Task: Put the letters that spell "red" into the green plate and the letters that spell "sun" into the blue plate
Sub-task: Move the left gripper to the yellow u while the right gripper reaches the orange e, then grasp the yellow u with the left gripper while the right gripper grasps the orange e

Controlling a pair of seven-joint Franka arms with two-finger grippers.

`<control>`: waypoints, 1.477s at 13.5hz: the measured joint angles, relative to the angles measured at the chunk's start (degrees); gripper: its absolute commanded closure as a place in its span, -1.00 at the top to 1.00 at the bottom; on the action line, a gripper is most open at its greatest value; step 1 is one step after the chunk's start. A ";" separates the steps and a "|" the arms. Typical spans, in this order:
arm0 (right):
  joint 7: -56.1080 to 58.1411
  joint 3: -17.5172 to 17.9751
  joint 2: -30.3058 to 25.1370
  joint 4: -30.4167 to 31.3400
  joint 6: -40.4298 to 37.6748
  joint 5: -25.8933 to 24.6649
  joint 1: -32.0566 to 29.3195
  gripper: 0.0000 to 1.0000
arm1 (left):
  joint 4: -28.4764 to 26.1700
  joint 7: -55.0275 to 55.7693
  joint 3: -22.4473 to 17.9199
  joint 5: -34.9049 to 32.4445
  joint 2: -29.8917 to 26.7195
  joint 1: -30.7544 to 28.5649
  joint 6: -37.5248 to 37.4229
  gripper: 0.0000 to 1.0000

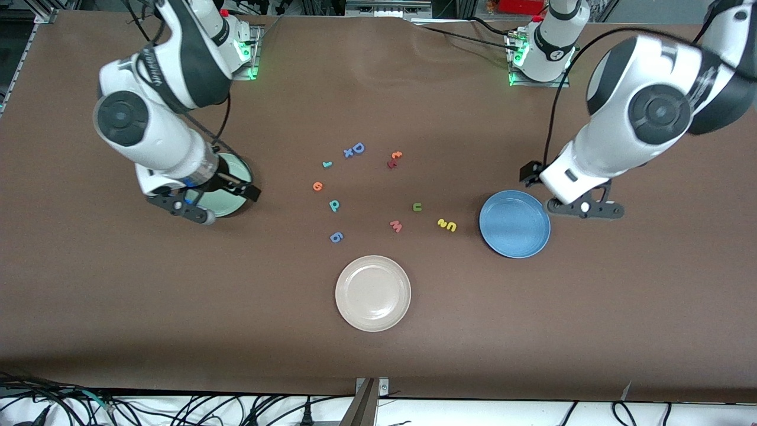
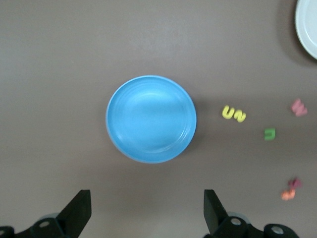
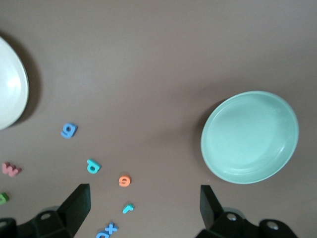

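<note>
From the front view we look steeply down from high across the table (image 1: 118, 331), facing both arm bases at twelve o'clock, and we take in the whole tabletop. In the left wrist view we look straight down from above the blue plate (image 2: 151, 119), fairly near, our own fingertips (image 2: 79, 208) at six o'clock. In the right wrist view we look down likewise on the green plate (image 3: 250, 137), seen toward three o'clock. The two wrist views share the pink w (image 2: 299, 107) (image 3: 10, 169), the dark green letter (image 2: 269, 134) (image 3: 2, 198) and an edge of the cream plate (image 2: 308, 29) (image 3: 10, 84); the front view holds all of these.
</note>
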State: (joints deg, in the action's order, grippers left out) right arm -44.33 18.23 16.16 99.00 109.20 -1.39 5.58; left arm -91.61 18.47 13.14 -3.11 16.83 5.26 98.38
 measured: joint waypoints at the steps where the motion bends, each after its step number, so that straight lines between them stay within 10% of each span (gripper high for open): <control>1: -0.48 0.05 0.75 1.17 1.29 -0.39 1.53 0.96 | 0.01 4.21 0.06 0.00 1.80 0.55 1.71 1.00; 13: -2.08 -0.02 13.64 13.69 21.17 -2.58 11.22 0.71 | -0.37 57.21 0.44 2.10 21.67 7.78 29.58 0.73; 20: -3.81 -0.36 16.35 13.70 27.01 -2.99 11.20 0.28 | -4.83 64.17 0.35 2.10 23.20 8.34 33.72 0.60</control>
State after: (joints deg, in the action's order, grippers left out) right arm -48.14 17.87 32.51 112.70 136.21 -4.38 16.78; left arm -96.44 82.64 13.50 -1.01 40.03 13.60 132.11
